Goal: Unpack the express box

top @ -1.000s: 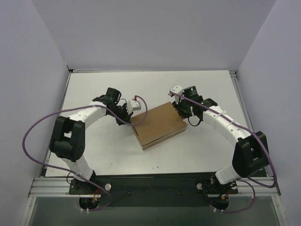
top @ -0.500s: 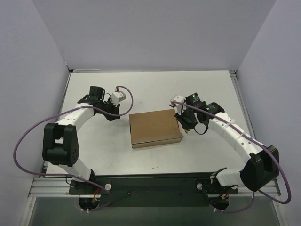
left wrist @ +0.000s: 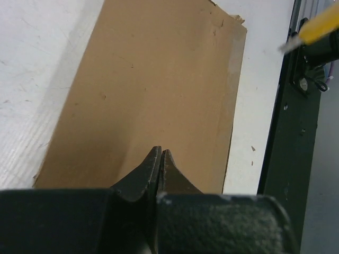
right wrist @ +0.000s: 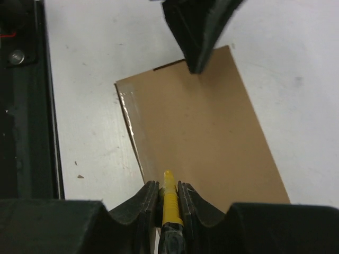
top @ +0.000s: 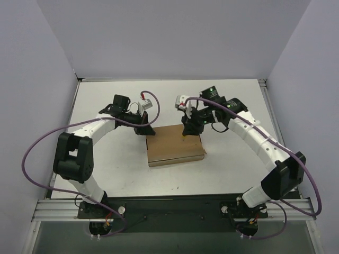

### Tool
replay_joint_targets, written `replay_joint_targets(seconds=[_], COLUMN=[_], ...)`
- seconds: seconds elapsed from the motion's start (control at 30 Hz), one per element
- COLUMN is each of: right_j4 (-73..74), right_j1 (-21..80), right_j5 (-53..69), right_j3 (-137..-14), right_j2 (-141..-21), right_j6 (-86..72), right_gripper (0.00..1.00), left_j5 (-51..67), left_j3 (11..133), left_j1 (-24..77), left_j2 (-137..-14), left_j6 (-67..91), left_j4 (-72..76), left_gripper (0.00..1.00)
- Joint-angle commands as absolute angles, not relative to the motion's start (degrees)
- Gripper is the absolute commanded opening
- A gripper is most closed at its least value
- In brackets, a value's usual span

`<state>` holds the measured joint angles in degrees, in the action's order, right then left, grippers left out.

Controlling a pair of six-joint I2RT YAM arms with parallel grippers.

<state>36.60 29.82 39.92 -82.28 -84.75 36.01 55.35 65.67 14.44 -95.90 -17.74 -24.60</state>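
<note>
Lying flat with its lid down, the box (top: 175,145) is seen from above near the middle of the table (top: 230,169), its long sides running left to right. The left gripper (top: 140,130) is held at the box's far left corner, and the right gripper (top: 185,132) over the far edge, a little right of the middle; whether either touches the cardboard cannot be told from this height. From the left wrist, the left gripper's tips are seen pressed together with nothing between them, poised above the brown lid, which fills most of the view. A yellow tool (left wrist: 317,29) is glimpsed at the upper right, past the box's corner, above a dark rail (left wrist: 288,159). From the right wrist, the right gripper is seen clamped narrowly on the tool's yellow handle, whose tip is pointed over the box close to one edge. The left gripper's dark tip is seen at the top, over the box's opposite end.
</note>
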Motion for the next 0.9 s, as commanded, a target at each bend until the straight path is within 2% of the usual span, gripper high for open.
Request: replay_joint_targets(seconds=[0.0, 0.23, 0.5, 0.87], right_j4=[31.6, 15.7, 11.5, 12.3], right_j1=[34.5, 42.3, 46.8, 47.3], right_j5=[45.7, 38.2, 36.2, 35.6], right_j3=[-81.1, -71.4, -67.2, -67.1], right_j2=[-89.4, -87.1, -86.2, -87.2], right_j6=[36.2, 31.0, 27.4, 27.6], right_gripper=[0.00, 0.00, 0.00, 0.00], left_j5=[60.1, 61.0, 61.0, 60.3], left_j3=[65.4, 64.8, 63.3, 62.1], left_j1=[15.1, 14.1, 14.0, 14.0], left_j2=[-100.3, -104.9, -105.5, -104.9], left_j6=[-11.3, -12.5, -13.3, -12.8], left_j4=[-18.3, -20.9, -20.7, -19.3], left_gripper=[0.00, 0.00, 0.00, 0.00])
